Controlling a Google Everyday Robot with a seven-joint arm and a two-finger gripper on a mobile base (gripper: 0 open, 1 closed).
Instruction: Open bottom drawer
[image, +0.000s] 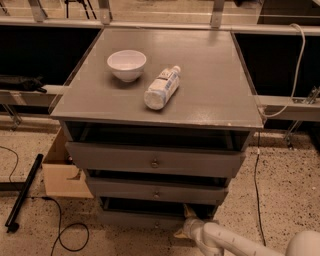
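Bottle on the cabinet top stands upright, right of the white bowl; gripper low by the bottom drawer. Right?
No. The camera view shows the bottle lying on its side, not upright. The rest holds: it is right of the white bowl on the cabinet top, and the gripper is low by the bottom drawer, at its right end.

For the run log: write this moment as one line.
task: open bottom drawer | gripper: low, at its front's right end | cabinet top: bowl, bottle lying

The gripper (184, 229) hangs beside the bottom drawer (135, 218) at its right end.
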